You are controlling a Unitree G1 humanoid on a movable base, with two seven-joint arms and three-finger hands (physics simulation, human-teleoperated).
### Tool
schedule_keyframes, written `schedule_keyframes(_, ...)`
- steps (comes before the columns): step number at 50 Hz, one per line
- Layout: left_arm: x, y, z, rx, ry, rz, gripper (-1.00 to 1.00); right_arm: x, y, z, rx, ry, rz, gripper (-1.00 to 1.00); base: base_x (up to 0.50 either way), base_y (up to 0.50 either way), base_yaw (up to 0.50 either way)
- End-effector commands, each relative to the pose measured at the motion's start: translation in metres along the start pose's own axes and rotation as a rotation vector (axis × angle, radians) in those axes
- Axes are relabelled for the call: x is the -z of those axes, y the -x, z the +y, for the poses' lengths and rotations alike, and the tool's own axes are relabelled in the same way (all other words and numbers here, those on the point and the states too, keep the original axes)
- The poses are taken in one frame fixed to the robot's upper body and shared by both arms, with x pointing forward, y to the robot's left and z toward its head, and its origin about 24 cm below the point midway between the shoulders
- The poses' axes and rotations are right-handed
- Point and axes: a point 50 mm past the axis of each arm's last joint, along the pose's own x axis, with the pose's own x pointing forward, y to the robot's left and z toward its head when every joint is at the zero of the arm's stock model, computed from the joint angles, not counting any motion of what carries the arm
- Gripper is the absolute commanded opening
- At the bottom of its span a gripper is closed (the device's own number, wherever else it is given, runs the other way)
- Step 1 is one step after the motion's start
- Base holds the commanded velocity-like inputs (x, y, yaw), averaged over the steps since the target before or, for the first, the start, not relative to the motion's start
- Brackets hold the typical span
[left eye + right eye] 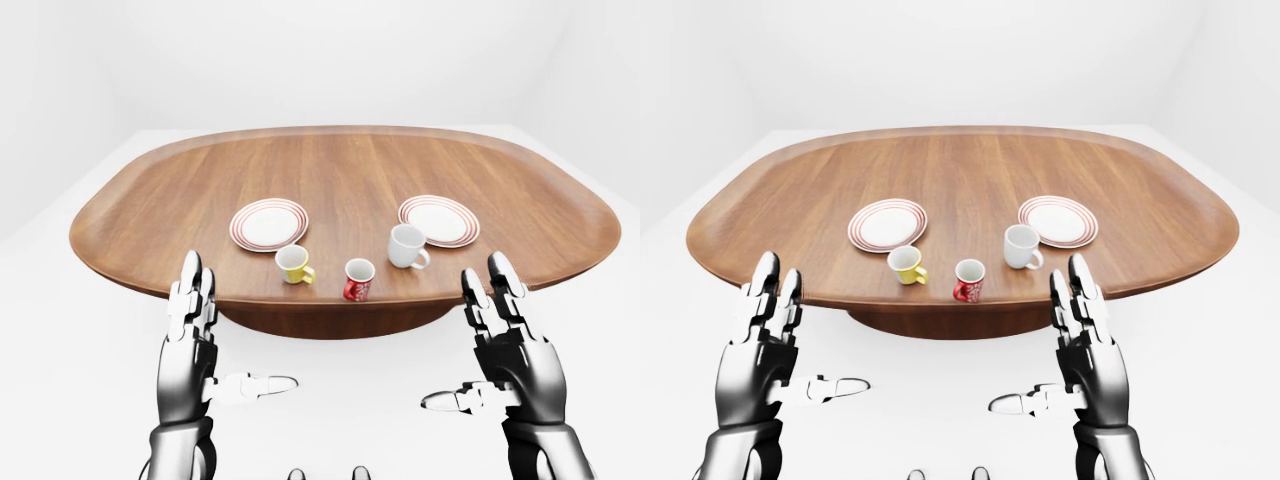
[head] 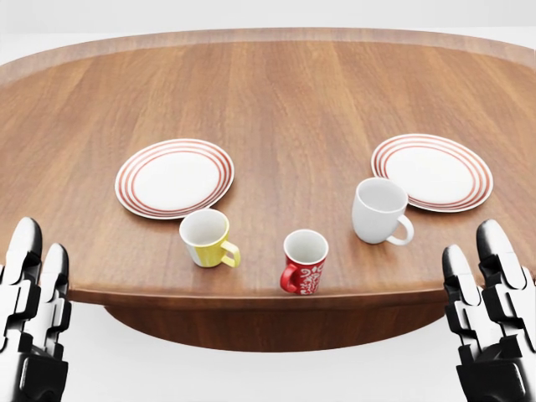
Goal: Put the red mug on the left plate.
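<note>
The red mug (image 2: 304, 261) with a white pattern stands upright near the table's bottom edge in the head view, handle to the left. The left plate (image 2: 174, 177), white with red rings, lies up and to the left of it and carries nothing. Between them stands a yellow mug (image 2: 206, 238). My left hand (image 1: 228, 335) and right hand (image 1: 460, 335) are both open, fingers pointing up and thumbs turned inward. They hang below the table's edge (image 1: 330, 305), apart from every mug. Neither holds anything.
A white mug (image 2: 379, 210) stands to the right of the red mug. Beyond it lies the right plate (image 2: 432, 172), of the same striped kind. The oval wooden table (image 1: 340, 170) stretches away toward the top of the view on a white floor.
</note>
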Motion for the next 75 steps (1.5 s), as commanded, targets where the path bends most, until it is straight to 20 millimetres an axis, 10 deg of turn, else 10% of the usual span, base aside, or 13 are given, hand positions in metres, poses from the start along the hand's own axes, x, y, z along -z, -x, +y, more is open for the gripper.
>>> schedule_keyframes(1,0.0011,-0.0007,-0.0006,0.005,0.002,0.002,1.0,-0.0001,0.0003,0.0004,-0.008,-0.002,0.0,1.0,0.0,0.5,0.0)
schedule_keyframes(41,0.0019,-0.0007,-0.0022,0.021,0.012,0.005,1.0,-0.0006,-0.0007,0.002,-0.018,-0.003,-0.004,1.0,0.0,0.34,0.0)
schedule_keyframes(75,0.0023,-0.0013,-0.0024,0.024,0.015,0.005,1.0,-0.0018,-0.0007,0.0012,-0.028,-0.03,-0.018,1.0,0.49,0.16,0.0)
